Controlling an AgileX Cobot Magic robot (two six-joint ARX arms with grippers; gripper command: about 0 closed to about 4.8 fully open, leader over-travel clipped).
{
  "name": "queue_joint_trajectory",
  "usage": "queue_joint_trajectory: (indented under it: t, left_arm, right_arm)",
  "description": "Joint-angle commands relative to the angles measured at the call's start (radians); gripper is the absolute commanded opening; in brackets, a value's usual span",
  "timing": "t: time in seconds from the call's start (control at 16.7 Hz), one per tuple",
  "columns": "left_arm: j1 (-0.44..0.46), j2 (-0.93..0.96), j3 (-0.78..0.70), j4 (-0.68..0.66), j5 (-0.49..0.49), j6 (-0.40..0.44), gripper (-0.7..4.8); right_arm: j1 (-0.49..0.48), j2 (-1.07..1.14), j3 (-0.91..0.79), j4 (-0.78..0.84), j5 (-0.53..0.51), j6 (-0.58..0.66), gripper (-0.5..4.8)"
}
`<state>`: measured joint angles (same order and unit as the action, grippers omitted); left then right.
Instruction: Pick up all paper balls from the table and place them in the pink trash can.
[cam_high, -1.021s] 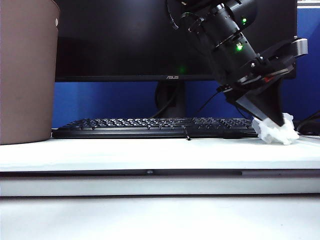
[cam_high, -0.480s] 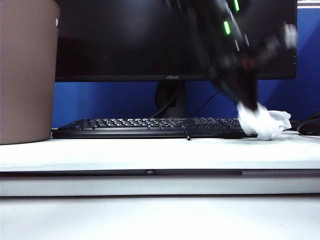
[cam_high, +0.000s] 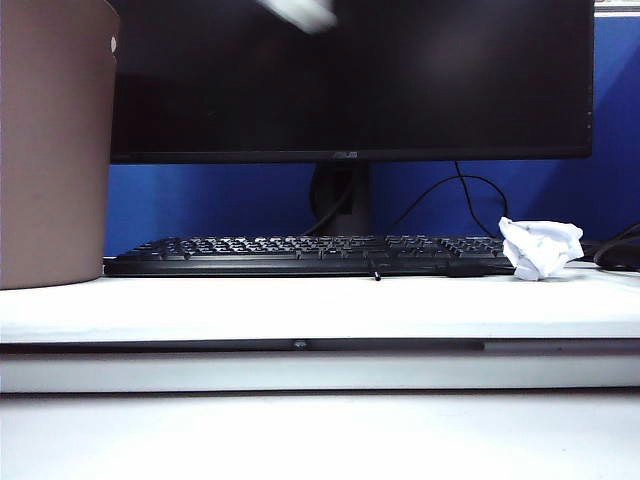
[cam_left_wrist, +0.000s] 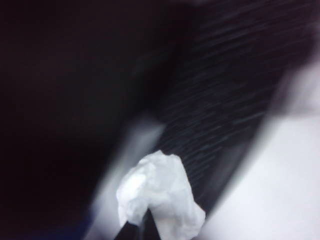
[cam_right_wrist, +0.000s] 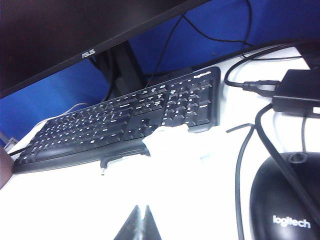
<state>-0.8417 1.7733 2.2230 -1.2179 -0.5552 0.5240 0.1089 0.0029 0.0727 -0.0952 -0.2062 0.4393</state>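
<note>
Over on the left stands the pink trash can (cam_high: 55, 140), tall on the white tabletop (cam_high: 300, 305); from where I stand I can't see into it, so how many paper wads already lie inside is anyone's guess.

Moving across, high up in front of the dark monitor (cam_high: 350, 75), there's a pale smear at the top edge, which I take to be a white paper ball (cam_high: 300, 12) in mid-carry. The left wrist view bears that out: the left pincer (cam_left_wrist: 135, 227) is closed tight on a crumpled white wad (cam_left_wrist: 160, 197), its dark fingertips pinching the lower edge, with everything behind it streaked by motion. That ball looks to be on its way to the bin, not yet dropped.

Below the monitor lies the black keyboard (cam_high: 310, 255), and just past its right end another white paper ball (cam_high: 540, 247) sits on the tabletop, untouched.

The right pincer (cam_right_wrist: 141, 220) hangs low over the tabletop with its tips pressed together and nothing between them; the same wad (cam_right_wrist: 172, 141) lies ahead of it, touching the keyboard's front edge, with a black mouse (cam_right_wrist: 287, 210) and cables nearby.

So, by my reckoning: one ball in transit, at least one left to fetch, and no other wads visible on the tabletop.
</note>
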Motion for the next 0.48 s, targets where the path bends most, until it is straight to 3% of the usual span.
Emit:
queue_joint_trajectory:
  t: [0.06, 0.18, 0.3, 0.42, 0.48]
  left_arm:
    - [0.135, -0.105, 0.005, -0.07, -0.108, -0.049, -0.05]
    - [0.32, -0.15, 0.005, -0.176, -0.116, -0.128, -0.05]
    - [0.42, -0.161, 0.005, -0.202, -0.082, -0.187, -0.05]
    - [0.489, -0.162, 0.005, -0.211, 0.035, -0.245, 0.09]
    - [0.49, -0.161, 0.005, -0.211, 0.039, -0.251, 1.32]
  right_arm:
    - [0.003, -0.002, 0.006, 0.017, -0.014, -0.002, -0.05]
    - [0.003, -0.002, 0.006, 0.017, -0.033, -0.002, -0.05]
    - [0.003, -0.002, 0.006, 0.017, -0.041, -0.002, -0.05]
    - [0.002, -0.002, 0.006, 0.017, -0.04, -0.002, -0.05]
    - [0.002, -0.002, 0.006, 0.017, -0.04, -0.002, -0.05]
